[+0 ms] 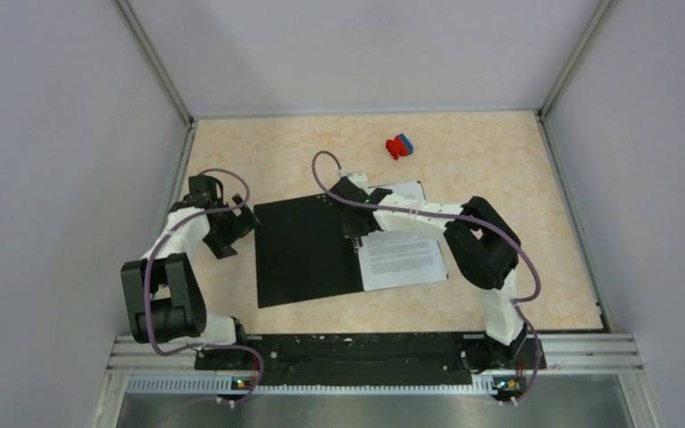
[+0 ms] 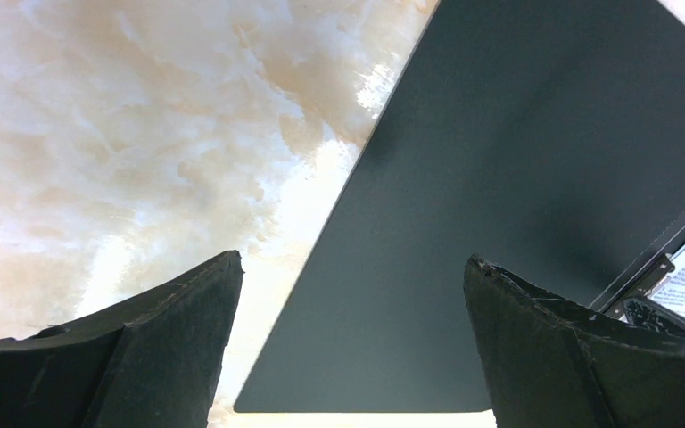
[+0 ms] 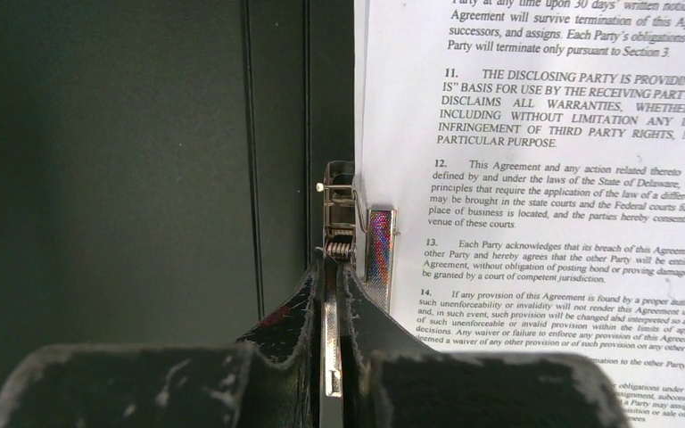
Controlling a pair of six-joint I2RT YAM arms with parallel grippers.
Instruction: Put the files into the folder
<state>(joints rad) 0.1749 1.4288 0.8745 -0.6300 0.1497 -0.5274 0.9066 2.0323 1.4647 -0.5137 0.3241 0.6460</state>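
Your right gripper (image 3: 333, 272) pinches what looks like the clip (image 3: 339, 214) of the folder (image 3: 125, 178), with the files (image 3: 544, 178) at its 3 o'clock. Your left gripper (image 2: 352, 260) hangs spread.

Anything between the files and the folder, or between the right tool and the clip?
Nothing visible. The files lie on the open folder's black right half, with their left edge under the metal clip at the spine. The right tool is shut directly on that clip's lever. The clip overlaps the paper edge.
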